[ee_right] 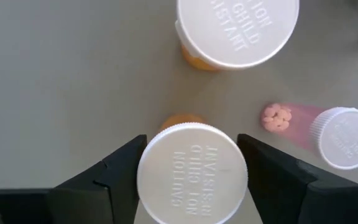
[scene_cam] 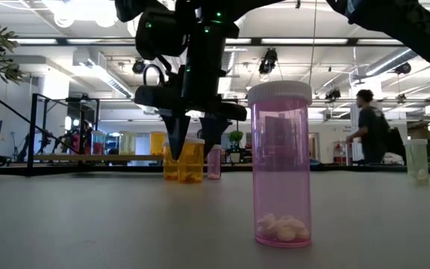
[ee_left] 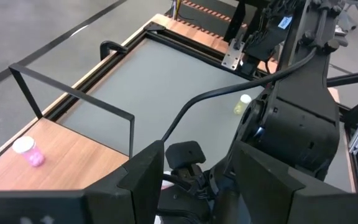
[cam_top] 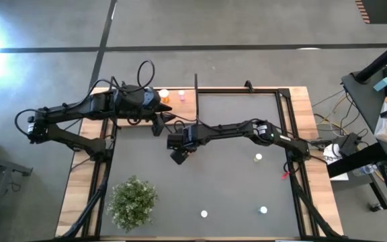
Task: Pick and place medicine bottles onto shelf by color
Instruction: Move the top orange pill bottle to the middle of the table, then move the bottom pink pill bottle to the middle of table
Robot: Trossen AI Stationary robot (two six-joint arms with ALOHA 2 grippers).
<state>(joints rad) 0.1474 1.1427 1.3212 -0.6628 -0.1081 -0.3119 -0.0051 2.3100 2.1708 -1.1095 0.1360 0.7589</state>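
High view: straight down from above, taking in the whole grey worktop [cam_top: 234,154], both arms and the wooden shelf [cam_top: 180,104] at the far edge.

Low view: level with the worktop surface, facing across it into the room; very near a pink bottle [scene_cam: 281,164], with an orange bottle [scene_cam: 185,161] farther back.

Left wrist view: angled down from the left arm across shelf and worktop, catching the right arm [ee_left: 303,106] close up.

Right wrist view: straight down, very close over white caps; shares that orange bottle [ee_right: 191,174] with the low view.
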